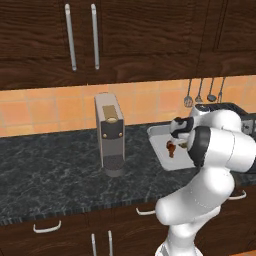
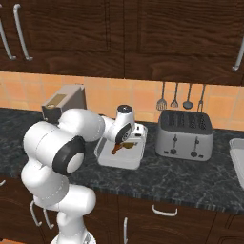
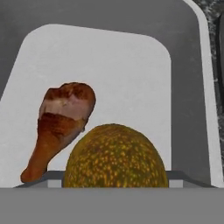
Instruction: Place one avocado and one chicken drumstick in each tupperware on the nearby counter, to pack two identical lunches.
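Avocado (image 3: 114, 156) between jaws, arm bent over tupperware (image 2: 107, 161).

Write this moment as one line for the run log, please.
end effector: over tupperware, avocado between fingers | chicken drumstick: lying in tupperware | second tupperware: right of toaster

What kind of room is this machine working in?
A kitchen, by the look of it, though computer-rendered. A silver toaster sits on a dark speckled stone counter, cooking utensils hang on an orange tiled wall, and dark wood cabinets run above.
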### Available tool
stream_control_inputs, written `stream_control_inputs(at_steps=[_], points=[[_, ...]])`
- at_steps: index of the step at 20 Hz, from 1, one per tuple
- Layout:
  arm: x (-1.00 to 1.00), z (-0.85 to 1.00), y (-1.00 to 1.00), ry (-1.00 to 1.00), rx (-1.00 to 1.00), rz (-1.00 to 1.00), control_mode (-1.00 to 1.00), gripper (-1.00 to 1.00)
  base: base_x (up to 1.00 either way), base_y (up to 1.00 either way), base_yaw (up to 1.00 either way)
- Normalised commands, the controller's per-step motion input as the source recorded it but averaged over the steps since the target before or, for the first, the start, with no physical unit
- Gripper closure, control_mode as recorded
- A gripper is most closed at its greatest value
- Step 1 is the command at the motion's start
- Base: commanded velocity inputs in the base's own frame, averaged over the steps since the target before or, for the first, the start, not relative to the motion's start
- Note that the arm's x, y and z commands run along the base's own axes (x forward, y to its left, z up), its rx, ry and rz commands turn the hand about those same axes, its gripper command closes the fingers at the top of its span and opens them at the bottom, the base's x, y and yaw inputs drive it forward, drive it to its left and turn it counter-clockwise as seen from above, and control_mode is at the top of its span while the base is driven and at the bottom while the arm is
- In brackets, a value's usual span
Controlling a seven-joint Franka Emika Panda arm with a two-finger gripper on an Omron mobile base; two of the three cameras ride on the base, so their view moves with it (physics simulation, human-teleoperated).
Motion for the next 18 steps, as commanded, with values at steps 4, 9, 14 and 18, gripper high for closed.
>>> stream_control_inputs(at_steps=[4,9,14,18], points=[[0.45,-0.25,0.00,0.00,0.00,0.00,-1.00,-1.00,0.00,0.00,0.00],[0.65,-0.31,0.01,0.00,-0.01,-0.01,-1.00,-1.00,0.00,0.00,0.00],[0.11,-0.05,-0.01,0.00,0.00,-0.03,-1.00,-1.00,0.00,0.00,0.00],[-0.82,0.67,0.00,-0.07,0.00,-0.01,-1.00,-1.00,0.00,0.00,0.00]])
